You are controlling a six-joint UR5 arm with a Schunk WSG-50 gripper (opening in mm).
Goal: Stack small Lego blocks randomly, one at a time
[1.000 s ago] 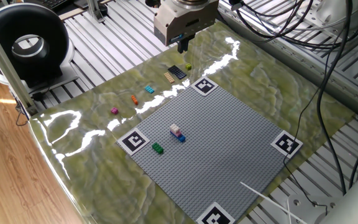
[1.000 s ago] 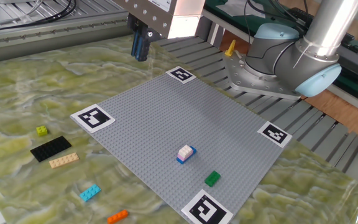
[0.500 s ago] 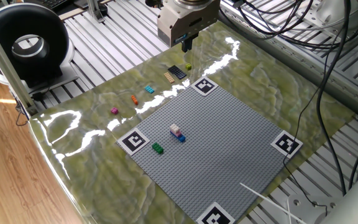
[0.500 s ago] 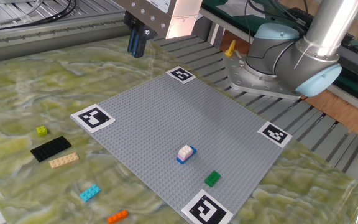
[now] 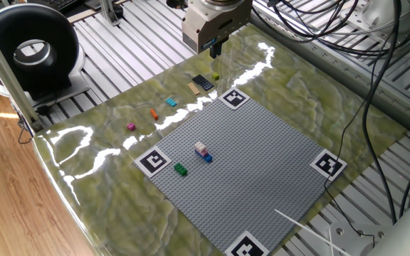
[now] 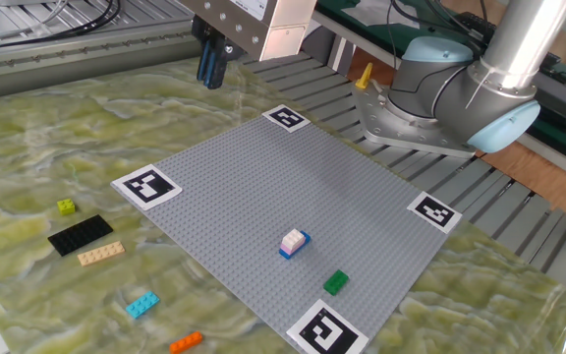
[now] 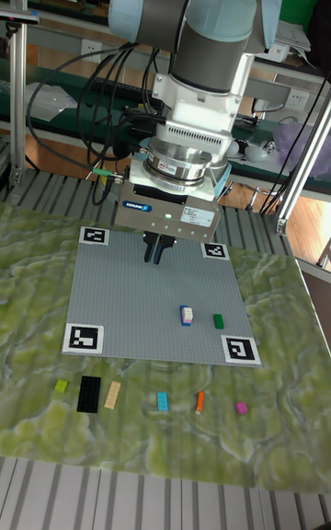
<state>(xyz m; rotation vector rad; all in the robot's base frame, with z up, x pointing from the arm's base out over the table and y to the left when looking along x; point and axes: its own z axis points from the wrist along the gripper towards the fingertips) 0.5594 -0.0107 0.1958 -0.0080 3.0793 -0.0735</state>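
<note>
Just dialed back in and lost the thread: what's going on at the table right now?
The arm is holding its tool up in the air, away from every brick, with nothing visible between the fingers. On the grey baseplate one stack exists: a white-pink block on a blue block, with a green block loose nearby. Off the plate, on the mat, the yellow-green block, dark flat plate, tan block, cyan block, orange block and magenta block wait in a row.
</note>
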